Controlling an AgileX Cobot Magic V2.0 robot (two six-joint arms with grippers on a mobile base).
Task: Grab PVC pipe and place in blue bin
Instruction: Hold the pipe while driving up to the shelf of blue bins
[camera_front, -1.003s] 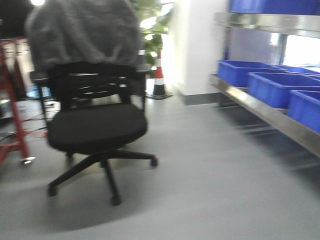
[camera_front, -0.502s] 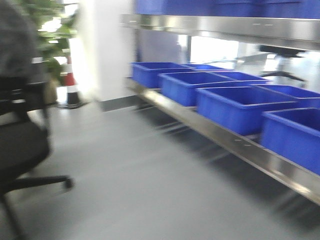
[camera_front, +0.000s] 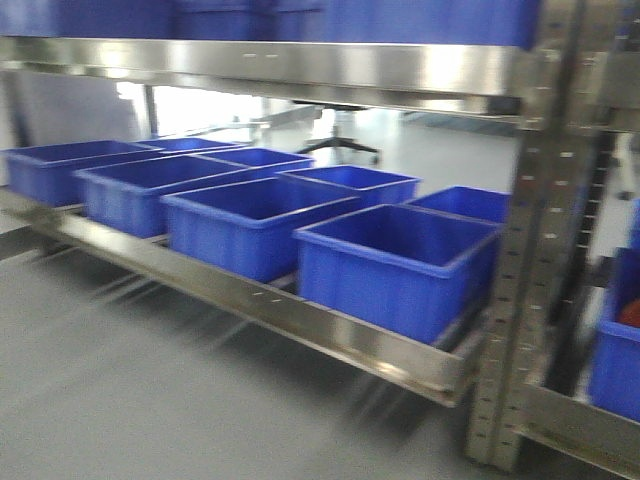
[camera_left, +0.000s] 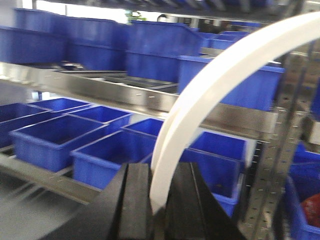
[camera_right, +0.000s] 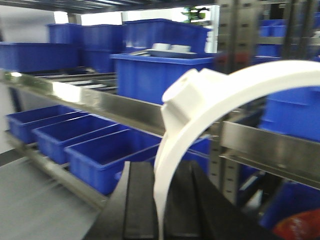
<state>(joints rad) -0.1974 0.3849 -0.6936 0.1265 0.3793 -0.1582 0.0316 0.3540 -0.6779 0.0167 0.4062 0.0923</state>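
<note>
Blue bins (camera_front: 395, 265) sat empty along the steel surface (camera_front: 300, 318); one at far right held something red (camera_front: 625, 312). Only the wrist views showed the left pincer (camera_left: 157, 172) and right pincer (camera_right: 159, 170), each clamped tight on a curved white pipe (camera_left: 192, 100) (camera_right: 164, 150).

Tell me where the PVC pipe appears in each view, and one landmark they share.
Front-facing: not in it.
Left wrist: PVC pipe rises from the left gripper, bottom centre, arcing upper right.
Right wrist: a similar white pipe rises from the right gripper, arcing right.
Shared landmark: row of blue bins on the low steel shelf.
</note>
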